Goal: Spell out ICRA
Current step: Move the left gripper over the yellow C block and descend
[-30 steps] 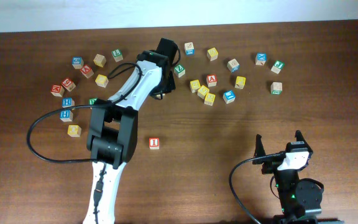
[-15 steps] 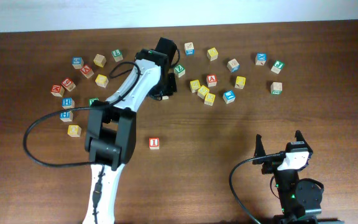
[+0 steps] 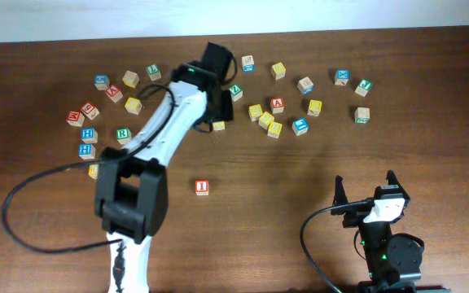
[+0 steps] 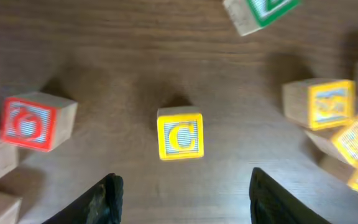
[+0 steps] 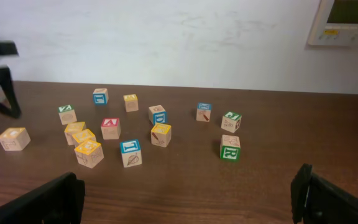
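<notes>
Aim for the small wooden cube with the yellow "C" face, lying flat on the dark wooden table, just ahead of the left gripper. With jaws spread wide and empty, descend square to its side faces, then close. Mind the red-faced wooden cube left and the yellow-faced cubes right: near, not touching. Ignore the right gripper, parked agape, holding nothing.

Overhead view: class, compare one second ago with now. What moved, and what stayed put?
The left arm's elbow swung left and toward the near edge, uncovering the green R cube and the yellow C cube beside the left gripper, which is open and holds nothing. The red I cube, the other cubes and the right gripper stayed put.
</notes>
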You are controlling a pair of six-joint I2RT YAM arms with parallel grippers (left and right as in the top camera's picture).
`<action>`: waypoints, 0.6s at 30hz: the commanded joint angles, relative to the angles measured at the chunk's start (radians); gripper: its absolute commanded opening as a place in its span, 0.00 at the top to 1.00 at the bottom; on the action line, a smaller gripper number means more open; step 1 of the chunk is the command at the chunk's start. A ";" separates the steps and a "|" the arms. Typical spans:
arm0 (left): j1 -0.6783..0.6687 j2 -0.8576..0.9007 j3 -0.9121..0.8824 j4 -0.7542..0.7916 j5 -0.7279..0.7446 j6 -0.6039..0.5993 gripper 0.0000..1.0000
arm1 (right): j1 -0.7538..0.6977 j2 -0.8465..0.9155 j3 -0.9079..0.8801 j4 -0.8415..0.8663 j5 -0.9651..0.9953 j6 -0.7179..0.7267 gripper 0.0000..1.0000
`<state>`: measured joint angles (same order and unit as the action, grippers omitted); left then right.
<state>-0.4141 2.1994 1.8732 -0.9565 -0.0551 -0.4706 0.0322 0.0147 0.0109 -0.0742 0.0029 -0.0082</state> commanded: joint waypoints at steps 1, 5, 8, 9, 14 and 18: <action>-0.025 0.069 -0.011 0.061 -0.077 -0.057 0.43 | -0.006 -0.007 -0.005 -0.006 -0.002 -0.003 0.02; -0.025 0.107 -0.011 0.089 -0.119 -0.060 0.48 | -0.006 -0.007 -0.005 -0.005 -0.002 -0.003 0.02; -0.024 0.122 -0.011 0.091 -0.143 -0.060 0.48 | -0.006 -0.007 -0.005 -0.006 -0.002 -0.003 0.02; -0.024 0.130 -0.011 0.092 -0.139 -0.060 0.48 | -0.006 -0.007 -0.005 -0.006 -0.002 -0.003 0.02; -0.024 0.158 -0.011 0.120 -0.096 -0.060 0.53 | -0.006 -0.007 -0.005 -0.005 -0.002 -0.003 0.02; -0.020 0.156 -0.005 0.130 -0.096 -0.060 0.57 | -0.006 -0.007 -0.005 -0.005 -0.002 -0.003 0.02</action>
<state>-0.4400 2.3463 1.8690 -0.8288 -0.1562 -0.5213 0.0322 0.0147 0.0109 -0.0742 0.0029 -0.0082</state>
